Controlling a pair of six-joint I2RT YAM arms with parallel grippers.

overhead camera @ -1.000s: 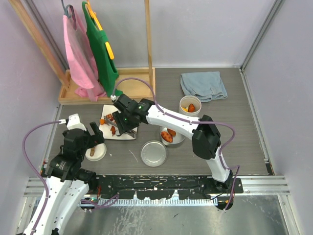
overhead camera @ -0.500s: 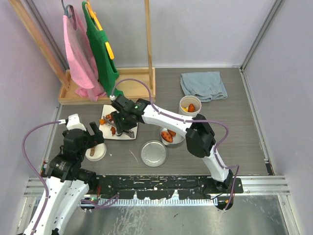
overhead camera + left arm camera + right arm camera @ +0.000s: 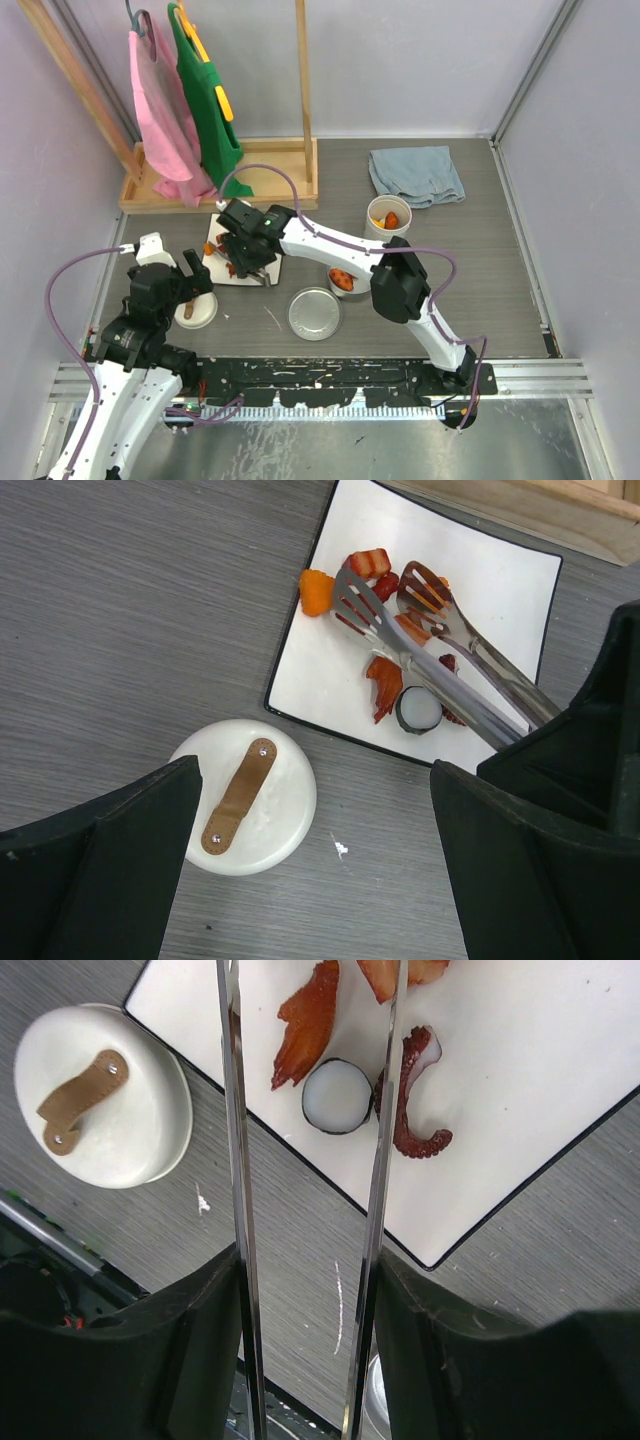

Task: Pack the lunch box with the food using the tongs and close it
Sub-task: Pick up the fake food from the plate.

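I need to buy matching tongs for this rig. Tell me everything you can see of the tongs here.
The tongs are shiny grey metal: two long, slim, straight arms ending in wider slotted tips. The joined end sticks out past the right hand. The right hand grips both arms between its fingers. The tips stand apart above the food pieces on the white square plate; whether they touch any piece is unclear.

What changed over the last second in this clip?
The right gripper, still holding the tongs, moved down a little over the white square plate. Nothing was picked up or let go. The left gripper stayed open above the white lid; the tub and flat steel lid did not move.
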